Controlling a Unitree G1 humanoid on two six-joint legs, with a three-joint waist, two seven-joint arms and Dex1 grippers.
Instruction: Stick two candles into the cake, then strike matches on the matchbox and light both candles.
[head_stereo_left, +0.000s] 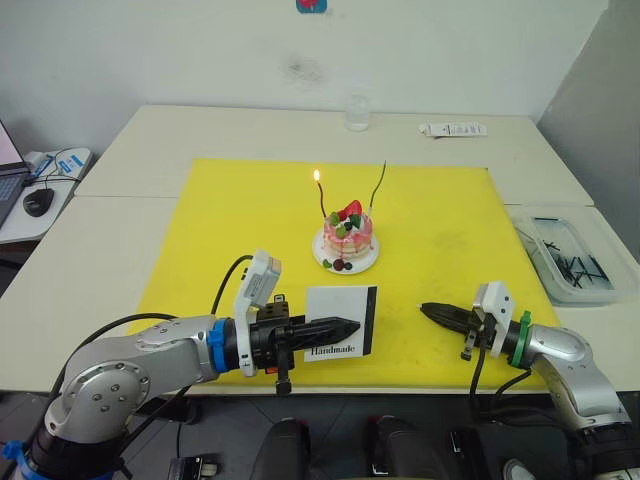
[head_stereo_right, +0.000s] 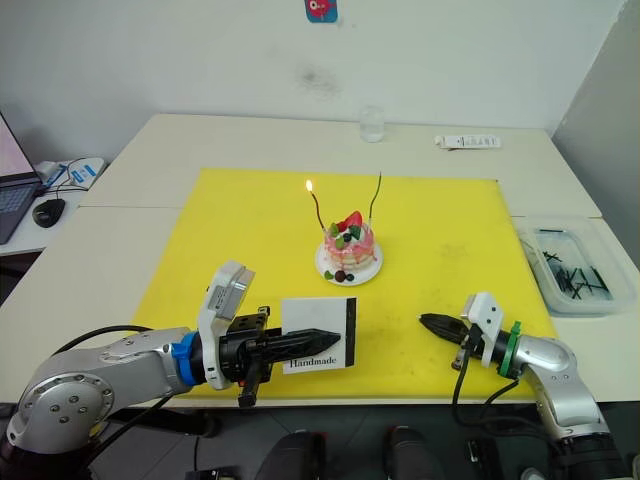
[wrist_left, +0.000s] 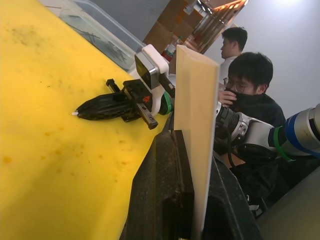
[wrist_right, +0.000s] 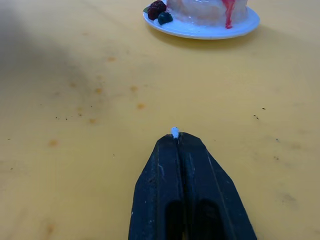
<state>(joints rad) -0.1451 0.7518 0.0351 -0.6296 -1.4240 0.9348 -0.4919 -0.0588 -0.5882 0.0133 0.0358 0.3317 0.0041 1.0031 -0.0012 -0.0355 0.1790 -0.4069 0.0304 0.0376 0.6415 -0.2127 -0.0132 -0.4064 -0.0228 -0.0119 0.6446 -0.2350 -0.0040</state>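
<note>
worktop (head_stereo_left: 150, 150): yellow mat (head_stereo_left: 220, 220) centred | cake (head_stereo_left: 347, 236): mid-mat, both candles planted, red candle (head_stereo_left: 320, 200) lit, green candle (head_stereo_left: 379, 186) unlit | left gripper (head_stereo_left: 340, 326): jaws clamp matchbox (head_stereo_left: 341, 320) upright as striking surface | right gripper (wrist_right: 175, 134): jaws closed, pinching match (wrist_right: 174, 131) tip, likely for second candle

Bright even room light, soft shadows, wrist foregrounds blurred.
</note>
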